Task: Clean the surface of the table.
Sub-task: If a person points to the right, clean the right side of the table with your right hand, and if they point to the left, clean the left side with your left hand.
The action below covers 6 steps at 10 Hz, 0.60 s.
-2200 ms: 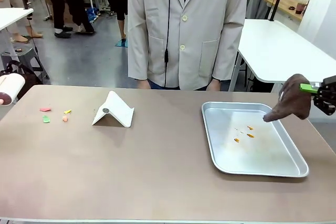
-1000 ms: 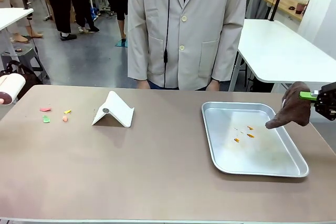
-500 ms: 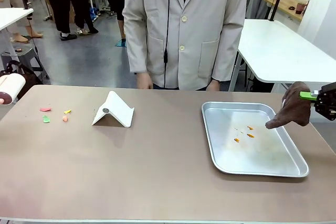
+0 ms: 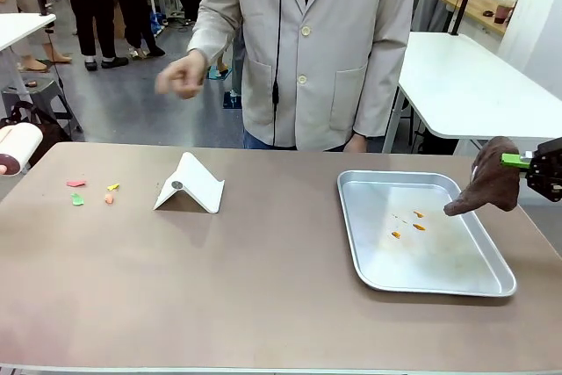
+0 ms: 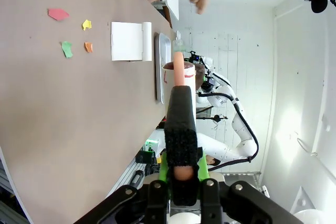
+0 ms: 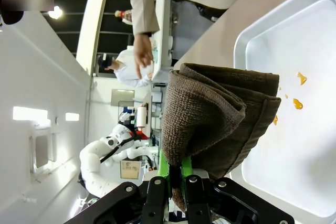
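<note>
The brownish-taupe table (image 4: 263, 278) spans the front view. Small coloured scraps (image 4: 91, 192) lie on its left part, also seen from the left wrist (image 5: 71, 30). My left gripper (image 5: 181, 170) is shut on the black handle of a white lint roller (image 5: 178, 80). The roll shows at the far left edge (image 4: 18, 147), above the table's corner. My right gripper (image 4: 529, 162) is shut on a folded brown cloth (image 4: 492, 186), which hangs over the right rim of a silver tray (image 4: 369, 243). The right wrist view shows that gripper (image 6: 178, 176) pinching the cloth (image 6: 215, 124) over the tray (image 6: 315, 171).
A white folded card stand (image 4: 190, 184) sits left of centre. Orange bits (image 4: 411, 222) lie in the tray. A person in a pale jacket (image 4: 312, 50) stands at the far side with one hand (image 4: 180, 76) raised. White tables (image 4: 465, 81) stand behind.
The person's hand rose from the table's far edge to waist height. My right gripper sank slightly with the cloth, then held still. The roller has not moved.
</note>
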Motion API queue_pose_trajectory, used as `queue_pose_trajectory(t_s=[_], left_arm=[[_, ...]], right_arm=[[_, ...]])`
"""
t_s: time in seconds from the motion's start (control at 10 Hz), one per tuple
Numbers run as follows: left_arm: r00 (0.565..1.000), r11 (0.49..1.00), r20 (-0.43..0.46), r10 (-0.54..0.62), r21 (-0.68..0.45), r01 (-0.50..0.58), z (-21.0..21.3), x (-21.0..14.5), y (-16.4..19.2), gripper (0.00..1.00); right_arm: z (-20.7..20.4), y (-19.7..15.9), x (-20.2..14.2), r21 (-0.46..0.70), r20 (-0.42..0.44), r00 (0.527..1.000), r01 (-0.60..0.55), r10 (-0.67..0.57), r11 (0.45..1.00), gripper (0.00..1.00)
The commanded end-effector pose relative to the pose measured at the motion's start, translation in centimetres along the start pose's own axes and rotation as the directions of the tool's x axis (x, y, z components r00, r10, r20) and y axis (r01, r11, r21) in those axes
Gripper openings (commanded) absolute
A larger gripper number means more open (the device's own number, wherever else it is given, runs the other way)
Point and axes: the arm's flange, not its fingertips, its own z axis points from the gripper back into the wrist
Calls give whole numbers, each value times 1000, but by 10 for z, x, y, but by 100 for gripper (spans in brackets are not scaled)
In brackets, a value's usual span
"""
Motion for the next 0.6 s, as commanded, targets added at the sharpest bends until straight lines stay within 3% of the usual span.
queue_pose_trajectory(t_s=[0.0,0.5], left_arm=[[1000,1000,1,-9,0,9,1,-3,-2,21],[1000,1000,1,-9,0,9,1,-3,-2,21]], right_arm=[[1,1,-1,15,-7,1000,3,-3,1000,0],[1,1,-1,15,-7,1000,3,-3,1000,0]])
